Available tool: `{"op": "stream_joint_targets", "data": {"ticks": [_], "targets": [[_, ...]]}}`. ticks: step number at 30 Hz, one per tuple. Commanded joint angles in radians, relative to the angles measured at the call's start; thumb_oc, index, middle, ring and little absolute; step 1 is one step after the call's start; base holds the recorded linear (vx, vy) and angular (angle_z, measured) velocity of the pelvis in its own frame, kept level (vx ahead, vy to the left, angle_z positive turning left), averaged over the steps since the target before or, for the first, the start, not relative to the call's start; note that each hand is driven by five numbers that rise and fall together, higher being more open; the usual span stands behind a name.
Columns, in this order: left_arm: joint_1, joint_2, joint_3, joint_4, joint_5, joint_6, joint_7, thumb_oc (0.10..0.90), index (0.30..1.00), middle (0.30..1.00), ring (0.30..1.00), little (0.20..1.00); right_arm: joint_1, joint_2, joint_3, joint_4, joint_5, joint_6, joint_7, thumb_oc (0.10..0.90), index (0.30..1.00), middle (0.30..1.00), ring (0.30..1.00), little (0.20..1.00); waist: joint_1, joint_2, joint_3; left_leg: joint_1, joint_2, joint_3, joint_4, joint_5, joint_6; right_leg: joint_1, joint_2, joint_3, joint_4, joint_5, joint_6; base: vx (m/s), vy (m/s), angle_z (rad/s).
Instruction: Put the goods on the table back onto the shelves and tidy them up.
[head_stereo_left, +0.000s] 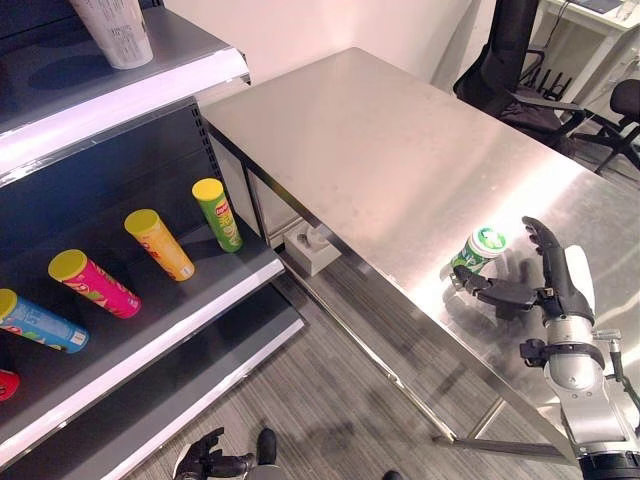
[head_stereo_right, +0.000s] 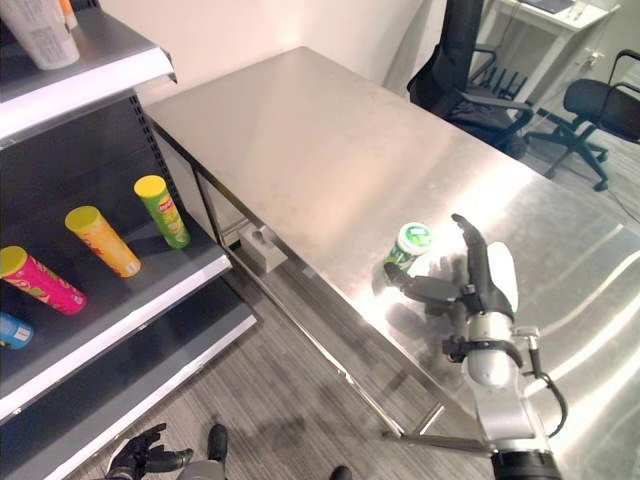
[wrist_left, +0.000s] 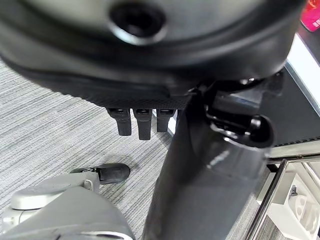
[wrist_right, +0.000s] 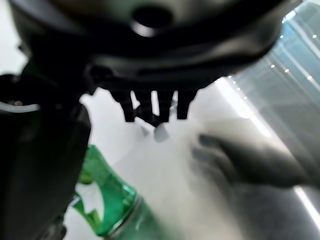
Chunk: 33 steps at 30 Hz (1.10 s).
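A green canister with a white lid (head_stereo_left: 481, 248) stands upright near the front edge of the steel table (head_stereo_left: 380, 130); its green body (wrist_right: 112, 205) appears close up in the right wrist view. My right hand (head_stereo_left: 548, 272) is open just to the right of it, fingers straight and thumb reaching across the near side of the canister's lower body, not closed round it. My left hand (head_stereo_left: 208, 459) hangs low over the floor with relaxed fingers and holds nothing. On the middle shelf (head_stereo_left: 190, 297) stand a green tube (head_stereo_left: 218, 213), a yellow tube (head_stereo_left: 158, 243), a pink tube (head_stereo_left: 93, 283) and a blue tube (head_stereo_left: 40, 322).
A white cup (head_stereo_left: 115, 30) stands on the upper shelf. A small white box (head_stereo_left: 310, 247) sits on the floor under the table's left edge. Black office chairs (head_stereo_left: 520, 80) stand behind the table at the far right. A lower shelf board (head_stereo_left: 215, 375) juts out beneath.
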Motion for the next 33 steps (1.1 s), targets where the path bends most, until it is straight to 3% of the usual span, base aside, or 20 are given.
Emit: {"op": "stream_joint_targets", "data": {"ticks": [1, 20, 23, 26, 33], "targets": [[-0.027, 0.058, -0.008, 0.014, 0.012, -0.033, 0.013, 0.800, 0.900, 0.900, 0.900, 0.900, -0.121, -0.060, -0.061, -0.046, 0.002, -0.059, -0.051, 0.400, 0.300, 0.300, 0.300, 0.300, 0.021, -0.020, -0.025, 0.029, -0.014, 0.028, 0.002, -0.080, 0.011, 0.015, -0.027, 0.015, 0.009, -0.043, 0.039, 0.00, 0.000, 0.00], [-0.019, 0.062, 0.034, 0.027, -0.014, -0.023, 0.019, 0.800, 0.900, 0.900, 0.900, 0.900, -0.124, -0.095, -0.117, -0.123, 0.078, -0.066, -0.031, 0.400, 0.300, 0.300, 0.300, 0.300, 0.023, -0.035, -0.041, 0.046, -0.008, 0.026, 0.002, -0.084, 0.006, 0.033, -0.021, 0.010, 0.010, -0.051, 0.033, 0.00, -0.005, 0.01], [-0.024, 0.078, 0.023, 0.016, -0.039, -0.023, 0.011, 0.800, 0.900, 0.900, 0.900, 0.900, -0.247, -0.204, -0.073, -0.182, 0.207, -0.111, 0.037, 0.400, 0.300, 0.300, 0.300, 0.300, 0.037, -0.034, -0.065, 0.066, 0.014, 0.018, 0.002, -0.072, -0.017, 0.063, 0.000, 0.007, 0.017, -0.081, 0.017, -0.08, -0.134, -0.01], [-0.024, 0.080, 0.018, 0.011, -0.050, -0.025, 0.005, 0.800, 0.900, 0.900, 0.900, 0.900, -0.294, -0.240, -0.051, -0.186, 0.263, -0.125, 0.057, 0.400, 0.300, 0.300, 0.300, 0.300, 0.045, -0.034, -0.073, 0.062, 0.024, 0.008, 0.002, -0.058, -0.027, 0.070, 0.014, -0.001, 0.016, -0.092, 0.007, -0.05, -0.114, 0.03], [-0.006, 0.089, -0.010, 0.010, -0.083, -0.028, -0.024, 0.800, 0.900, 0.900, 0.900, 0.900, -0.531, -0.379, 0.092, -0.137, 0.491, -0.180, 0.127, 0.400, 0.300, 0.300, 0.300, 0.300, 0.109, -0.038, -0.068, 0.032, 0.096, -0.059, 0.005, 0.029, -0.091, 0.103, 0.103, -0.041, 0.009, -0.149, -0.046, -0.10, -0.197, 0.23]]}}
